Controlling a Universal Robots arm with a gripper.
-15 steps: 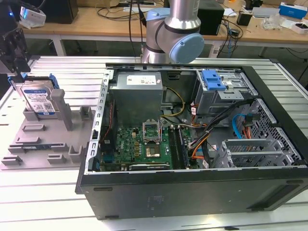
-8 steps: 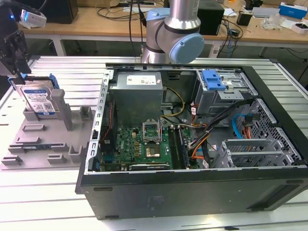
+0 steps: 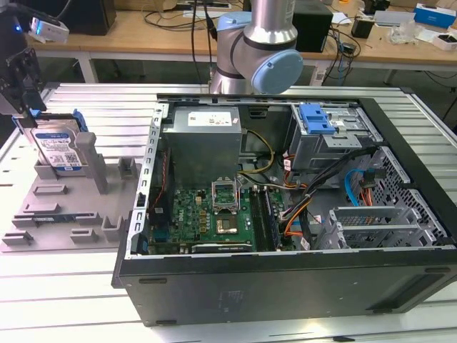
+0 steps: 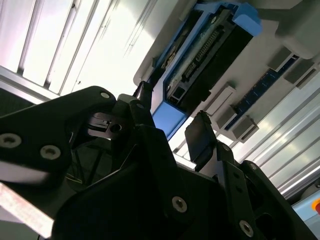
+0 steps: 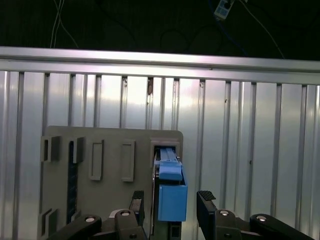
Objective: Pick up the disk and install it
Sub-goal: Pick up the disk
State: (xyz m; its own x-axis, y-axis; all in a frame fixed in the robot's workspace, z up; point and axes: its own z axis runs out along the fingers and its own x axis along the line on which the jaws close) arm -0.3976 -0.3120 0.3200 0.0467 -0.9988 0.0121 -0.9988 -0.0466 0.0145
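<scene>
The disk, a silver hard drive with a white-and-blue label in a bright blue carrier, stands on edge in a slot of the grey holder plate at the exterior view's left. My gripper hangs just above its top end. In the first wrist view the gripper is open, and its black fingers straddle the disk's blue end with a small gap on each side. The second wrist view shows the same: the disk runs away from the open gripper.
An open computer case takes up the middle and the exterior view's right, with a grey power-supply box, a motherboard and a drive cage with a blue latch. The arm's base stands behind the case. Everything rests on a ribbed metal table.
</scene>
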